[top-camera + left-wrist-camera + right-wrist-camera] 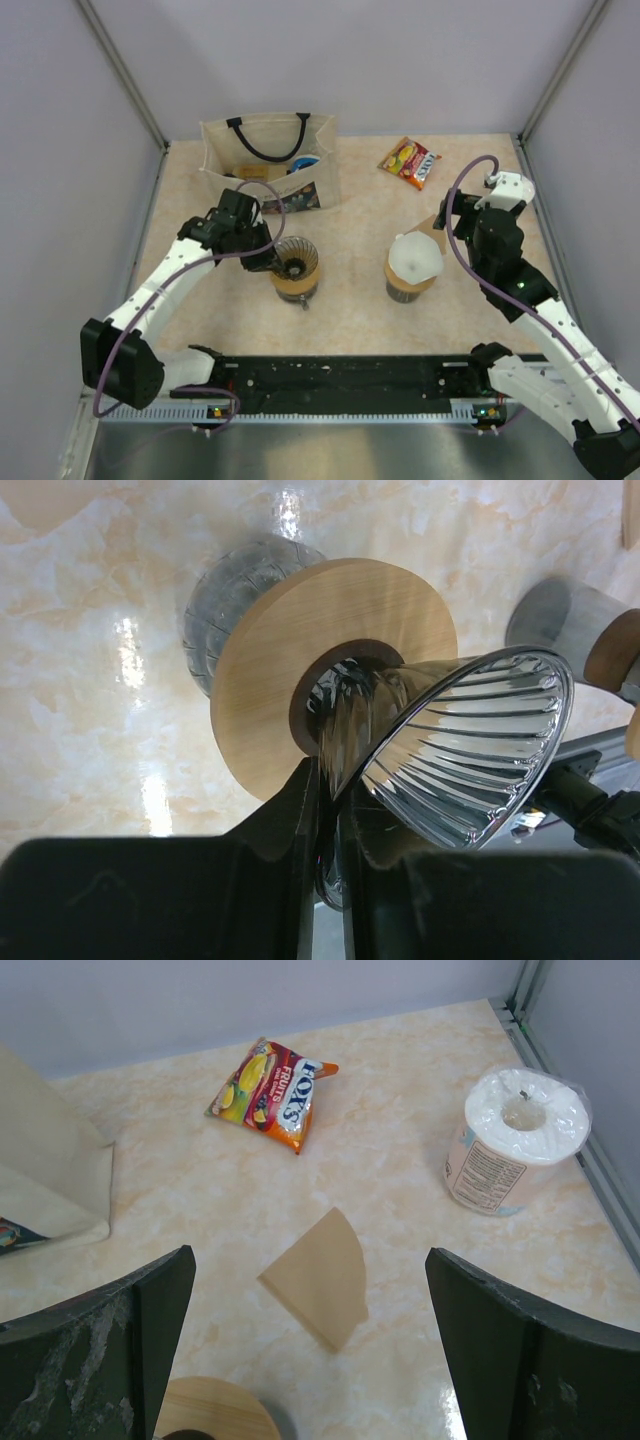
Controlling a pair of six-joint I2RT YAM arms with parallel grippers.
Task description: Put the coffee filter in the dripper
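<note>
My right pincer (308,1260), wide, hangs over the flat coffee filter (322,1278); the paper could slide, and my left pincer (328,780), clamping the dripper (470,750), might tip it.

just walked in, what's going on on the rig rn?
The left gripper is shut on the rim of the dripper, the ribbed grey cone in its tan ring, apparently steadying it. The right gripper hangs open above the brown coffee filter, which lies flat on the table, not yet grasped. The dripper holds no filter.
</note>
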